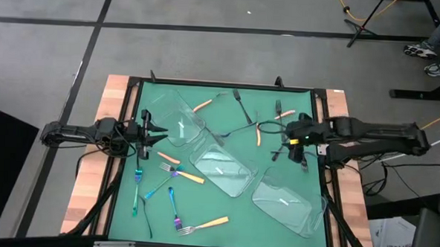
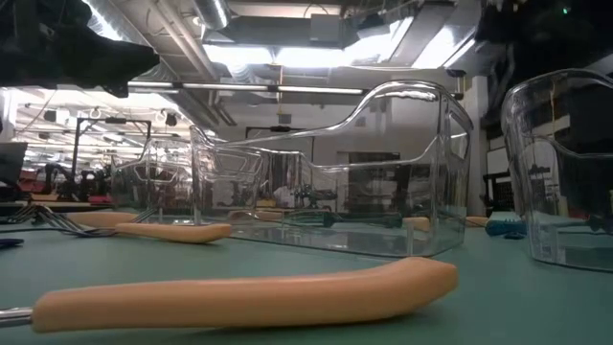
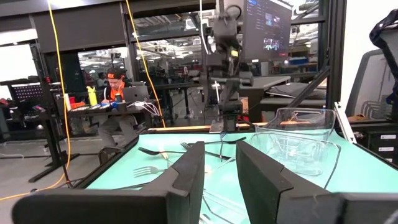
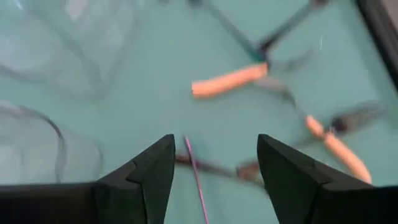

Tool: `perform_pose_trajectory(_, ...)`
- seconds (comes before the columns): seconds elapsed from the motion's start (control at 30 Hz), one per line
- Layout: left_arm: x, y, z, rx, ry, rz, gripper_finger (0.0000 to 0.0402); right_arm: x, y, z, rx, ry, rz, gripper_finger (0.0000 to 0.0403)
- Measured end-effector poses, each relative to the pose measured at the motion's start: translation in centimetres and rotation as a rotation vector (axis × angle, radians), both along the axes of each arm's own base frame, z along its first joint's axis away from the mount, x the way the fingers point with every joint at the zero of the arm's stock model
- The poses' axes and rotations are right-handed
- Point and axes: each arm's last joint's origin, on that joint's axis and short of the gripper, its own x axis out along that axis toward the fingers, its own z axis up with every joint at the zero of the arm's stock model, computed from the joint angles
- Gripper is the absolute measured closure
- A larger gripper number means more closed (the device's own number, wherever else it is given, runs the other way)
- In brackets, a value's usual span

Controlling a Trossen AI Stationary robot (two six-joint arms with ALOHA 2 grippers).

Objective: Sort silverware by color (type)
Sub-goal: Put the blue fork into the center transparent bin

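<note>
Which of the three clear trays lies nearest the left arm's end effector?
The clear tray at the mat's far left, beside the left end effector; the middle tray and the right tray lie farther away.

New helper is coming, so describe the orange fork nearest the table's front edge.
Start at the green mat, then go to its front edge, left of the nearest clear tray. The orange fork lies there beside a blue-purple utensil; it alone there has an orange handle.

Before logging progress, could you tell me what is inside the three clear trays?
All three clear trays look empty in the high view; no silverware shows through their walls. Glare could hide something small.
</note>
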Motion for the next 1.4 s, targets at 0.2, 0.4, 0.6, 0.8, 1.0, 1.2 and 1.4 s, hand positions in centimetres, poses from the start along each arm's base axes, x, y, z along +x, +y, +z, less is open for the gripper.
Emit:
perform_pose_trajectory(0.2, 0.0, 0.0, 0.0, 0.000, 0.000, 0.000, 0.0315, 0.4, 0.1, -1.9, 0.060, 0.223, 0.006, 0.0187)
perform_pose_trajectory(0.4, 0.0, 0.0, 0.0, 0.000, 0.001, 0.000, 0.0315, 1.3, 0.2, -3.3, 0.076, 0.367, 0.007, 0.0187)
perform_pose_trajectory(0.6, 0.0, 0.0, 0.0, 0.000, 0.001, 0.000, 0.0315, 1.9, 0.2, -4.6, 0.079, 0.462, 0.013, 0.0187)
perform_pose_trajectory(0.8, 0.0, 0.0, 0.0, 0.000, 0.001, 0.000, 0.0315, 1.4, 0.2, -6.7, 0.079, 0.520, 0.012, 0.0187)
perform_pose_trajectory(1.0, 0.0, 0.0, 0.0, 0.000, 0.001, 0.000, 0.0315, 1.1, 0.2, -8.4, 0.090, 0.552, 0.020, 0.0187)
perform_pose_trajectory(1.2, 0.0, 0.0, 0.0, 0.000, 0.000, 0.000, 0.0315, 1.3, 0.2, -8.6, 0.094, 0.564, 0.030, 0.0187)
perform_pose_trajectory(1.4, 0.0, 0.0, 0.0, 0.000, 0.000, 0.000, 0.0315, 1.5, 0.3, -8.9, 0.102, 0.576, 0.031, 0.0187)
